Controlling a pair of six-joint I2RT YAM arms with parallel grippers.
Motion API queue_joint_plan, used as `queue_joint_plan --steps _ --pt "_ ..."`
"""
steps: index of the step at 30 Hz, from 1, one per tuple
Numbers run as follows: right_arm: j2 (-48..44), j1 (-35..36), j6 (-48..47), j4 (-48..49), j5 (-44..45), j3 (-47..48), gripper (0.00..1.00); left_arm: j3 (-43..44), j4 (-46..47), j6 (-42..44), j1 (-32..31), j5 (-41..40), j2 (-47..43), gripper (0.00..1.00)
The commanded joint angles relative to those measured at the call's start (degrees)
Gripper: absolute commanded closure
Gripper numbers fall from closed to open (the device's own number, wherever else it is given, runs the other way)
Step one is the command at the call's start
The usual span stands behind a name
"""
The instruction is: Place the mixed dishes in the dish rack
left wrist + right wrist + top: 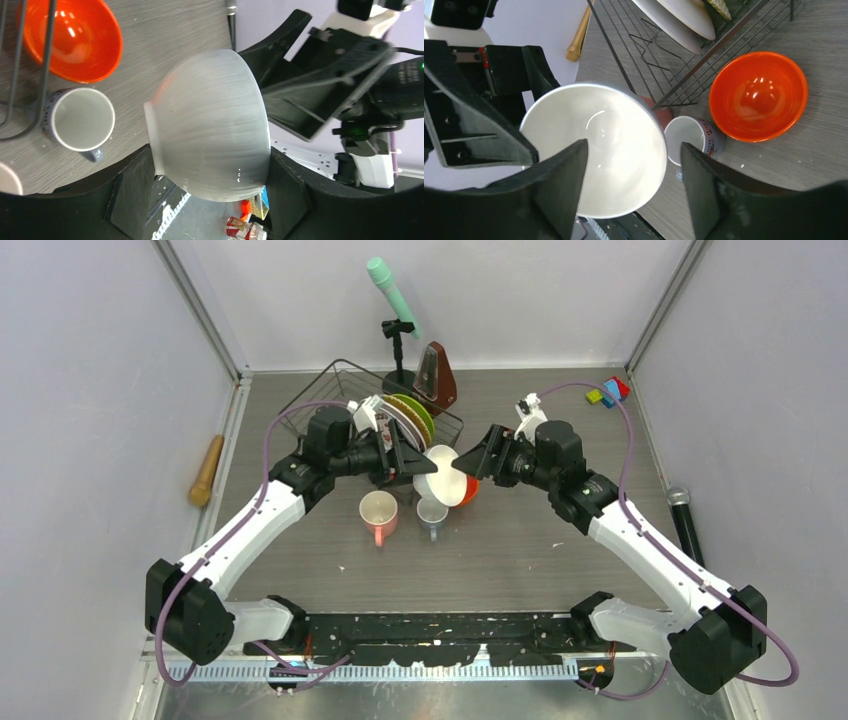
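The white bowl (pixel 210 125) hangs on its side over the table, pinched between its foot and its rim by my left gripper (pixel 209 152), which is shut on it. In the top view the bowl (pixel 443 483) sits between both grippers. My right gripper (pixel 634 150) is open, one finger across the bowl's white inside (pixel 614 150) and the other outside the rim with a gap. Below lie the orange-red bowl (pixel 758 95) and the small grey-blue mug (pixel 689 137). The pink mug (pixel 378 515) stands beside it. The dish rack (pixel 330 380) holds plates (pixel 408 418) on edge.
A wooden roller (pixel 207 470) lies by the left wall. A green microphone on a stand (pixel 397 300) and a brown metronome (pixel 436 378) stand behind the rack. Coloured blocks (pixel 608 392) sit at the back right, and a black microphone (pixel 685 520) lies along the right wall.
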Motion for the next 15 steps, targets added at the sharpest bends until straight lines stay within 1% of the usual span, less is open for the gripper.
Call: queue_joint_plan --steps 1,2,4,7,9,11,12,15 --pt "-3.13 0.24 -1.99 1.89 1.44 3.10 0.21 5.78 -4.05 5.45 1.45 -0.95 -1.70 1.00" --pt "-3.48 0.24 -2.59 1.30 2.24 3.63 0.19 6.91 -5.95 6.93 2.04 -1.64 -1.94 1.00" --pt "-4.30 0.23 -3.02 0.15 3.37 3.87 0.17 8.90 -10.39 10.19 3.17 -3.93 -2.82 1.00" --pt "-5.81 0.23 -3.44 -0.88 4.82 3.71 0.16 12.32 -15.81 14.70 6.13 -5.99 -4.08 1.00" --pt "-6.68 0.21 -4.31 -2.25 5.85 3.95 0.16 16.47 -21.50 19.58 8.49 -8.66 -4.44 1.00" --pt "-7.65 0.23 -5.15 -3.70 6.70 4.54 0.16 21.43 -29.25 25.29 10.08 -15.12 -4.26 1.00" --pt "-7.94 0.23 -5.36 -4.40 6.95 4.64 0.16 24.01 -32.00 28.92 10.29 -19.16 -4.01 1.00" --pt "-9.28 0.23 -6.36 -6.45 7.97 5.60 0.16 30.89 -38.06 34.97 10.41 -31.48 -1.38 1.00"
